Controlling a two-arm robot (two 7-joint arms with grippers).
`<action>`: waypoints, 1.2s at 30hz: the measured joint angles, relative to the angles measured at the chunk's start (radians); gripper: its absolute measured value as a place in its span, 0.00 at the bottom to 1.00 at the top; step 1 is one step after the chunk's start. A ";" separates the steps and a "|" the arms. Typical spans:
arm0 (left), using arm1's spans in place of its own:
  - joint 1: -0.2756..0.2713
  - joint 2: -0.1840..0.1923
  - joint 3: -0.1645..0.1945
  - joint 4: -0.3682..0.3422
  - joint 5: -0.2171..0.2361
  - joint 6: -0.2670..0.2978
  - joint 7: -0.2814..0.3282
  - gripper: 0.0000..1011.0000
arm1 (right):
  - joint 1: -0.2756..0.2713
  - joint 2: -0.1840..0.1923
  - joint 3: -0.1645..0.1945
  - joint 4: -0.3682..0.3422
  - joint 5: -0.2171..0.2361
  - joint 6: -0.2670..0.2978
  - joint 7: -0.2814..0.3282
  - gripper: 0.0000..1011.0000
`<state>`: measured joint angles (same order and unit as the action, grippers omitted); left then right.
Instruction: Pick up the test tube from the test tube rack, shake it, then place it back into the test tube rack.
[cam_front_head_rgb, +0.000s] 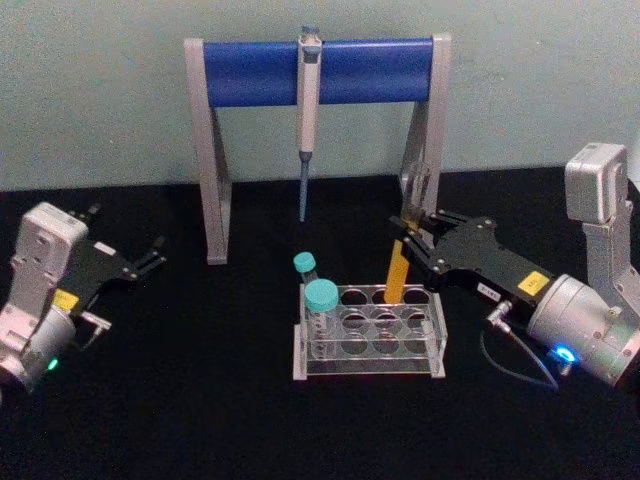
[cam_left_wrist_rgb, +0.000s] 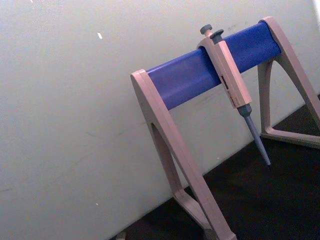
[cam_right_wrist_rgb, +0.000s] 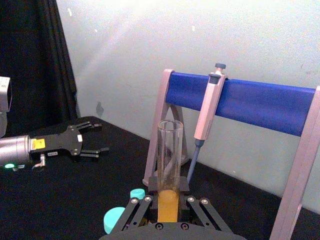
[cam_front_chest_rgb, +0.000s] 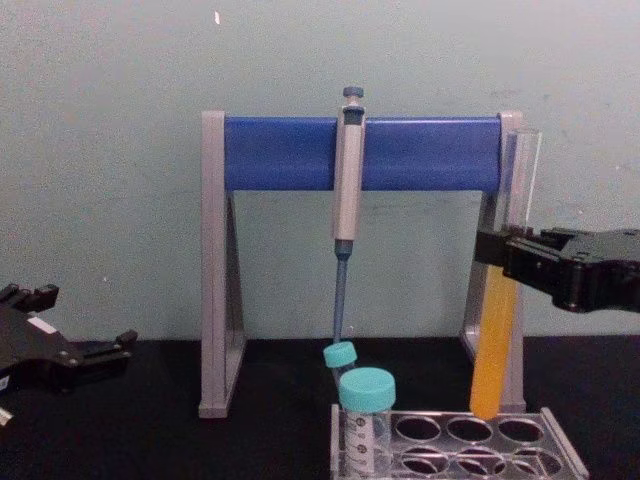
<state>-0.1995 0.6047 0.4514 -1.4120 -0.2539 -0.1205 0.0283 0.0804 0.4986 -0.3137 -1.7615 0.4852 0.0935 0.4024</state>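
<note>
Two short clear vials with teal screw caps (cam_front_head_rgb: 321, 296) are standing in the left-hand holes of the low clear plastic test tube rack (cam_front_head_rgb: 375, 362), which is sitting closest to the robot on the black worktop (cam_front_head_rgb: 200, 410). To the right of them, the long thin clear glass test tube (cam_front_head_rgb: 398, 272), capless and holding orange-yellow liquid in its lower part, is hanging over the rack's rear row of holes. Its top is leaning slightly toward the robot's right. Its rounded bottom is sitting level with the rack's top plate in the chest view, and whether it is touching the plate cannot be told. The right end effector (cam_front_head_rgb: 405, 237) is reaching in from the robot's right and clamping its black fingers narrowly around the tube near its middle, just above the liquid line. Off to the robot's left and well apart from the rack, the left end effector (cam_front_head_rgb: 157, 255) is hovering low over the worktop with its fingers spread wide and gripping nothing. Farther back, the tall grey pipette stand with a blue crossbar (cam_front_head_rgb: 360, 70) is standing on the worktop. A grey pipette with a blue tip (cam_front_head_rgb: 307, 120) is hanging from the middle of the bar. Behind the stand, the pale green wall (cam_front_head_rgb: 100, 100) is closing off the scene.
</note>
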 joint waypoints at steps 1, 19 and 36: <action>0.000 0.000 0.000 0.000 0.000 0.000 0.000 0.99 | 0.000 0.000 0.000 0.000 0.000 0.000 0.000 0.22; 0.000 0.000 0.000 0.000 0.000 0.000 0.000 0.99 | 0.076 -0.026 -0.051 0.067 -0.021 -0.015 0.017 0.22; 0.000 0.000 0.000 0.000 0.000 0.000 0.000 0.99 | 0.171 -0.058 -0.045 0.177 -0.054 -0.016 -0.008 0.22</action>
<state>-0.1995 0.6047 0.4514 -1.4120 -0.2539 -0.1205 0.0283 0.2512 0.4403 -0.3588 -1.5848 0.4313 0.0774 0.3945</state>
